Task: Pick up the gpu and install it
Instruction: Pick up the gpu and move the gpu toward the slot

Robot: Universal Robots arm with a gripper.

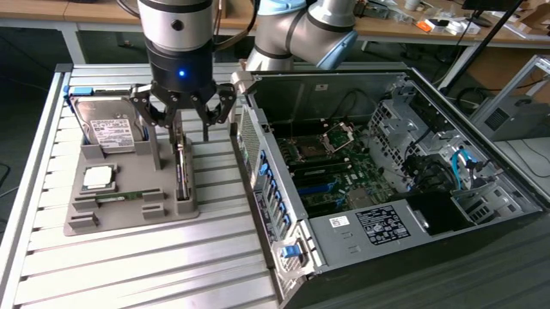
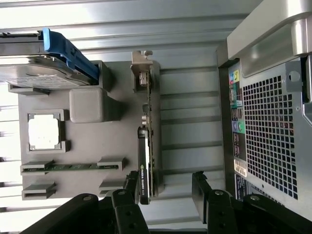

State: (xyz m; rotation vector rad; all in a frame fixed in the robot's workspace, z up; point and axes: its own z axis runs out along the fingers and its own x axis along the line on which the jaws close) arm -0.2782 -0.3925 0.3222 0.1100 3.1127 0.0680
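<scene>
The thin black-and-green gpu card point(image 1: 181, 168) is stood on edge in a grey slotted holder point(image 1: 125, 214) on the ribbed metal worktop point(image 1: 129, 270). The tool point(image 1: 180, 132) is held over it, jaws apart and empty. The pick-up is still to come; gripping calls for centring across the card.

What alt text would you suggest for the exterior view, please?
An open gripper hangs over the gpu, which stands on edge in a grey holder on a slatted table. The holder also carries a hard drive, a processor chip and a memory stick; an open computer case lies at the exterior view's right.
</scene>
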